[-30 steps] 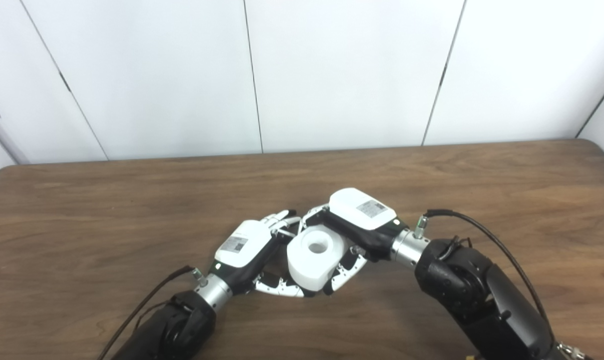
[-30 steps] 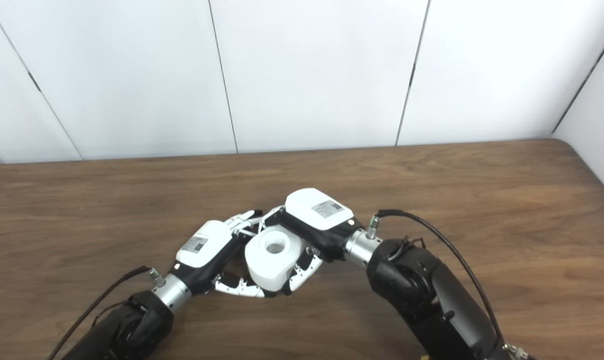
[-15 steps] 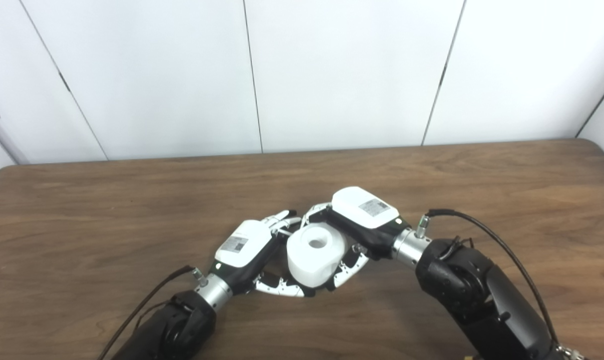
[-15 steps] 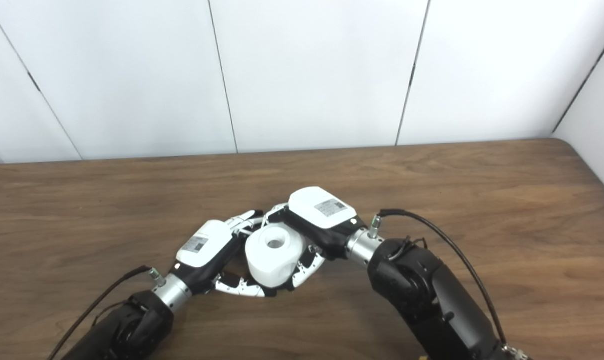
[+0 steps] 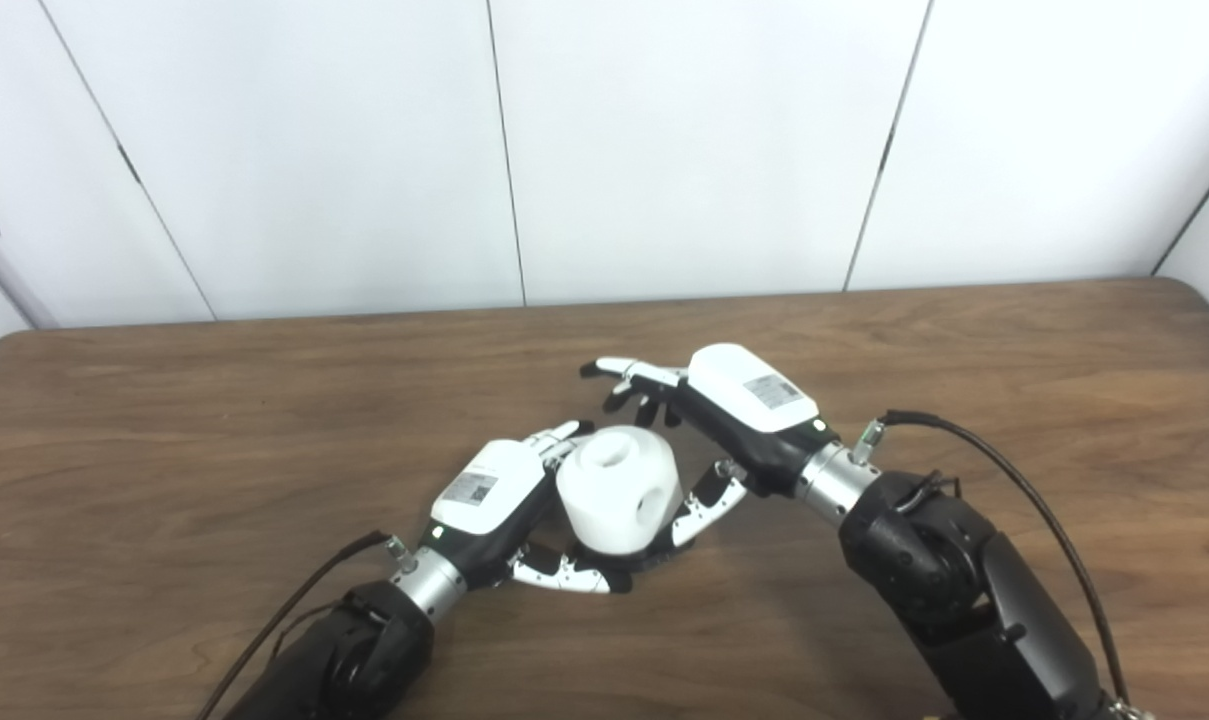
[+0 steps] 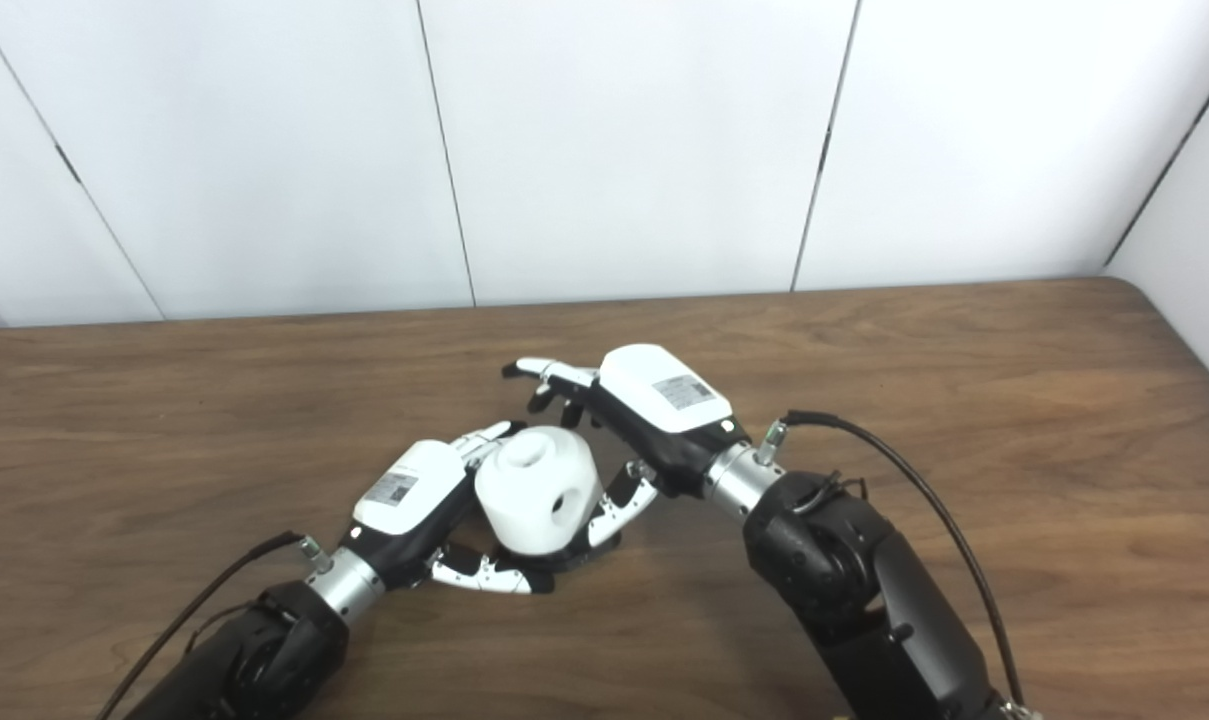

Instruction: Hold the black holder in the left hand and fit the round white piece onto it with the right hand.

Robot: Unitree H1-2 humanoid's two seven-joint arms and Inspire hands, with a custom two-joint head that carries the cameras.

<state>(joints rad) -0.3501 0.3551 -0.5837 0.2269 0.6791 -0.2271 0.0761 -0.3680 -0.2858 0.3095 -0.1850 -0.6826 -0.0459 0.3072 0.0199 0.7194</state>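
Observation:
The round white piece [image 5: 616,490], with a hole on top and another on its side, sits in the curl of my left hand [image 5: 489,490]. Only a dark sliver of the black holder [image 5: 636,568] shows under the piece; the rest is hidden. The left hand's fingers [image 5: 564,575] wrap below the piece. My right hand [image 5: 739,405] is behind and to the right of the piece, open. Its fingers [image 5: 624,372] stretch out past the piece without touching it. Its thumb [image 5: 709,495] lies close by the piece's right side.
Both hands work low over the brown wooden table [image 5: 1014,350], near its middle. White wall panels [image 5: 684,150] stand behind the table's far edge. A black cable [image 5: 974,450] loops off the right wrist.
My right hand has let go of the white piece and drawn back up and to the right, fingers spread. The piece has tipped and shifted slightly left in the left hand.

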